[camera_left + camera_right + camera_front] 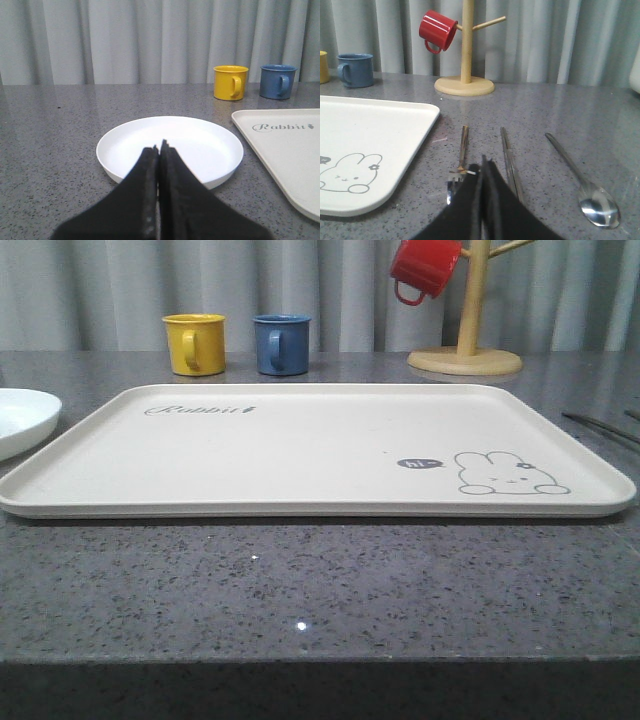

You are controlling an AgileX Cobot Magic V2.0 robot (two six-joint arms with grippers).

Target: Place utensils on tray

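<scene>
The cream tray (300,455) with the "Rabbit" script and the bunny drawing lies bare across the middle of the grey counter; it also shows as the tray (365,135) and the tray (290,150). To its right on the counter lie three silver utensils side by side: a fork (462,150), a knife and a spoon (580,182). Thin dark ends of utensils (600,425) show at the front view's right edge. My right gripper (483,162) is shut and empty, just above the fork's tines. My left gripper (159,147) is shut and empty over a white plate.
A white plate (170,147) sits left of the tray, seen as the plate (20,420). Behind the tray stand a yellow mug (195,343) and a blue mug (281,343). A wooden mug tree (465,340) with a red mug (423,268) stands at the back right.
</scene>
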